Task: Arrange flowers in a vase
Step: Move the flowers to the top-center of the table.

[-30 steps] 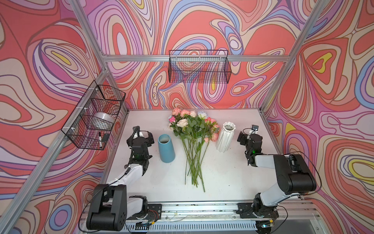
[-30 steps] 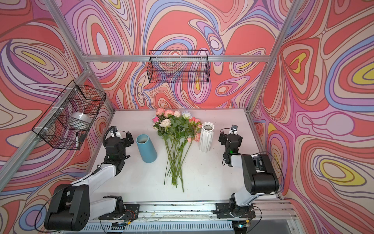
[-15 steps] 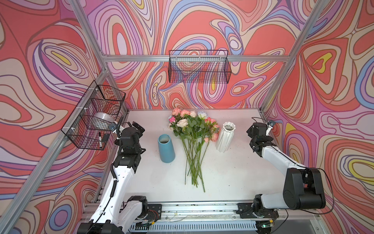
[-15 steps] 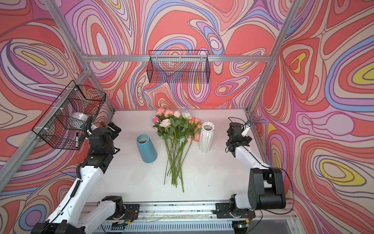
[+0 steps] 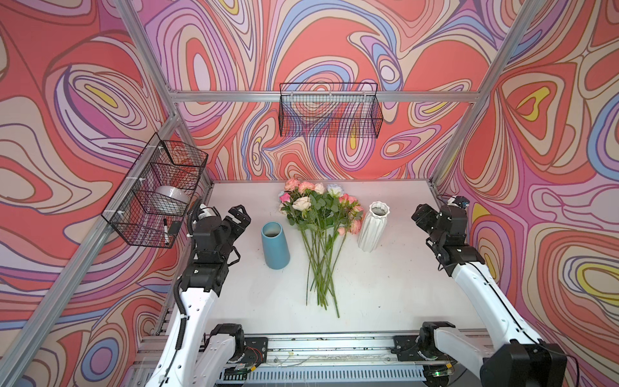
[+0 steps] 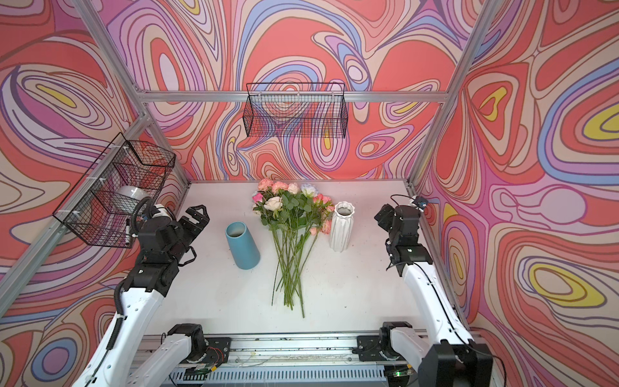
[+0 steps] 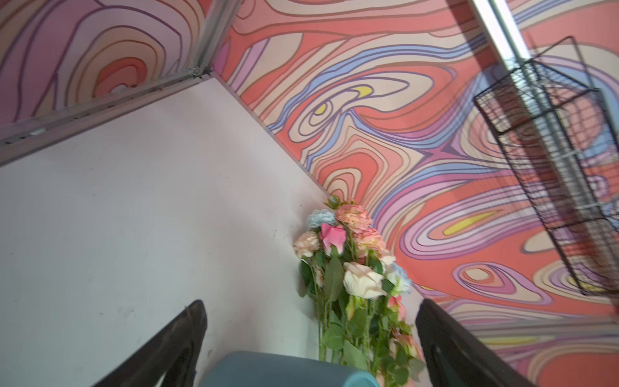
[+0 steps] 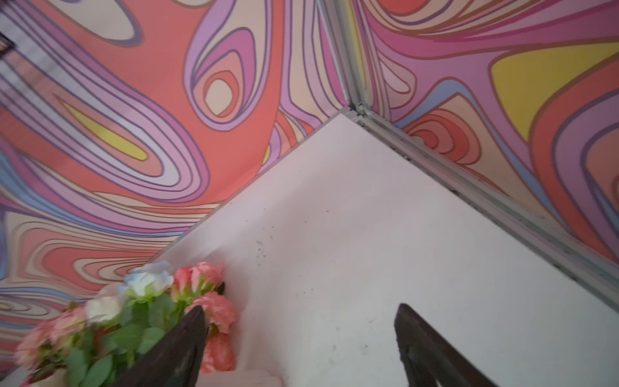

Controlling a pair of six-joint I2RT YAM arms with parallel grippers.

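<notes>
The flowers (image 5: 318, 214) lie in one bunch on the white table (image 5: 385, 284), with pink, peach, cream and pale blue blooms toward the back wall and green stems toward the front. A blue vase (image 5: 275, 246) stands to their left and a white ribbed vase (image 5: 371, 231) to their right. Both top views show them: flowers (image 6: 291, 211), blue vase (image 6: 242, 246), white vase (image 6: 340, 231). My left gripper (image 5: 236, 219) hangs open left of the blue vase (image 7: 284, 372), empty (image 7: 310, 305). My right gripper (image 5: 422, 217) is open and empty (image 8: 300, 308), right of the white vase, with the flowers (image 8: 147, 301) beyond the vase.
A black wire basket (image 5: 157, 197) on the left wall holds a white round object and a marker, close behind my left wrist. Another wire basket (image 5: 330, 110) hangs on the back wall. Aluminium frame posts line the table's sides. The arm bases sit on the front rail (image 5: 328, 345).
Both arms have unfolded and risen from a low pose near the table. The left gripper turned and now faces the blue vase. Flowers and vases have not moved.
</notes>
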